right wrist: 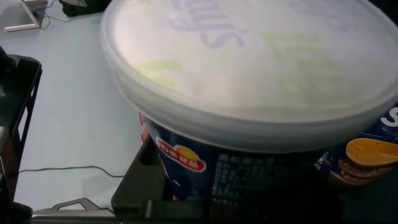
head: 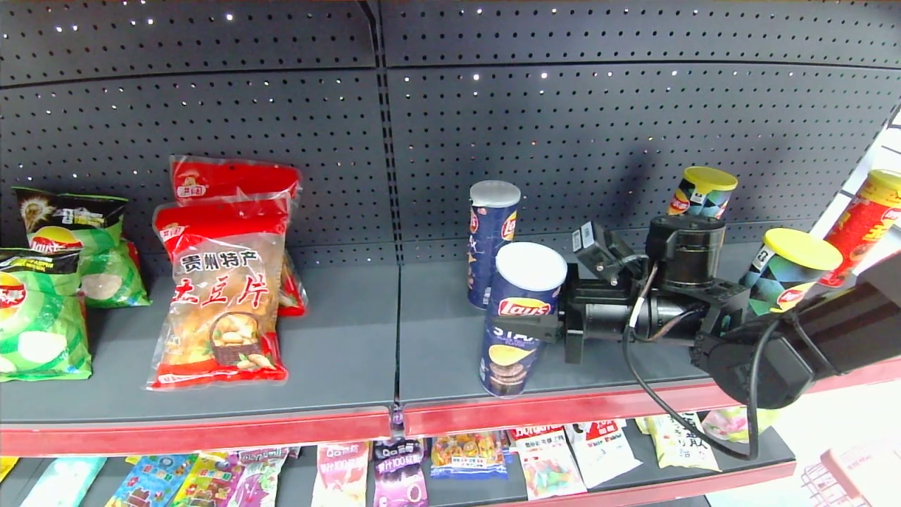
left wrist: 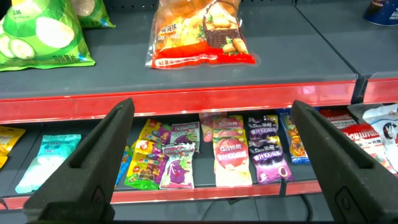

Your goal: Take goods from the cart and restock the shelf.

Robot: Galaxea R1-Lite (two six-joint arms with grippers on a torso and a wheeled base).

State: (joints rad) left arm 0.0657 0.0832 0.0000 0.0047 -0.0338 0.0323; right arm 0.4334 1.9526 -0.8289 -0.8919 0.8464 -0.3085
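Now right gripper opens around blue can, seemingly touching shelf near front edge; left gripper released.

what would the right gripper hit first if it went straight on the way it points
Likely the front red snack bag: the right gripper, opening around the blue can, points left along the shelf. Depth is unclear.

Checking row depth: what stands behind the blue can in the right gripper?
A second blue can with a pale lid stands behind that can, toward the pegboard. Its lower part is hidden.
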